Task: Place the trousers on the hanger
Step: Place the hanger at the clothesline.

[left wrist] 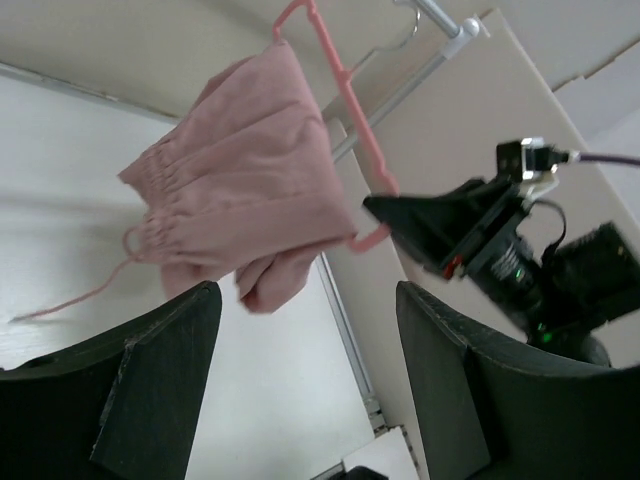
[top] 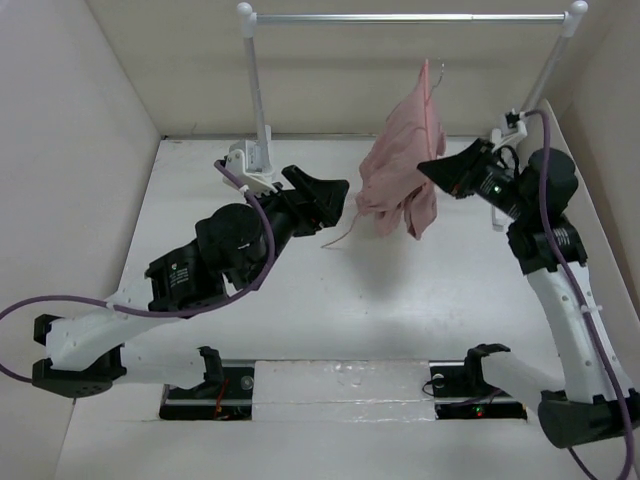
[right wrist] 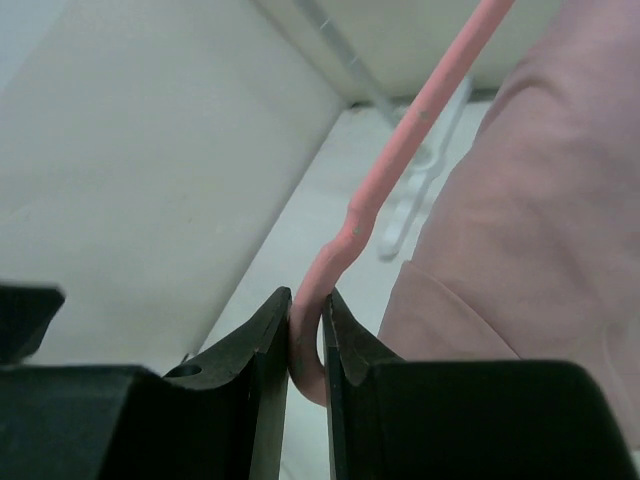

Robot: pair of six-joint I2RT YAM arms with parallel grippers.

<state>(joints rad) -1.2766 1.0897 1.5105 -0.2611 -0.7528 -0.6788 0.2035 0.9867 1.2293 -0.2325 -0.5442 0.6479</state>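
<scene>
While the hanger (right wrist: 420,120) is pinched in my right fingers (right wrist: 307,310): they are clamped on its curved lower corner, and it hangs tilted in the air.
Trousers (top: 400,170): draped in a bunch over the hanger, clear of the tabletop (top: 330,320), between my two arms and in front of the rail (top: 410,17).
Left fingers (top: 335,200): spread apart and holding nothing, just beside the trousers on their left.
Step in hand: as I judge it, carrying the hanger, with the trousers draped on it, towards the rail.
Doing it well: keep the right pinch firm and the hanger from tilting further, since the bunch looks likely to slip towards the low end; move the left fingers slowly and away from the folds.
Drawstring (top: 340,238): dangles loose towards my left fingers and could snag on them.
Hook: seen from above, it appears free of the rail.
In the way: the rail's left upright stands close behind my left arm, and the right upright near my right wrist; the side walls leave little room to swing.
</scene>
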